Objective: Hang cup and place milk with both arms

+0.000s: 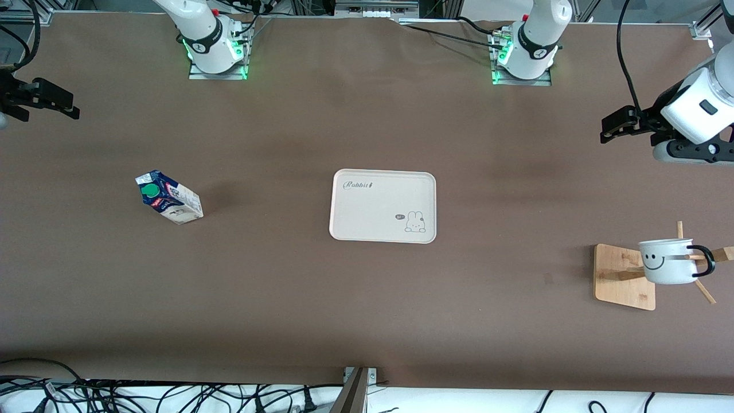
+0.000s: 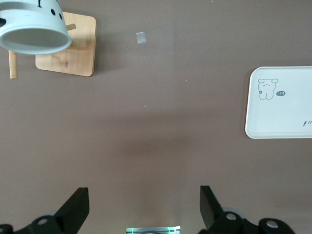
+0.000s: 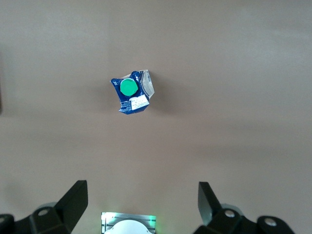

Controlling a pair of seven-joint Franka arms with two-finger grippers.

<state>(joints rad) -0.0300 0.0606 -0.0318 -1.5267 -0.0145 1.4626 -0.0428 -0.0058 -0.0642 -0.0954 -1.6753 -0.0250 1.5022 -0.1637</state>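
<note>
With cup (image 1: 666,261) hung on rack (image 1: 625,277), right end effector (image 3: 141,207), released like left end effector (image 2: 144,209), best lowered squarely over upright milk (image 1: 170,198), then to tray (image 1: 383,206).

tray (image 1: 382,205): mid-surface | milk (image 1: 170,198): toward right arm's end | cup (image 1: 668,261): on rack (image 1: 625,276), toward left arm's end
</note>
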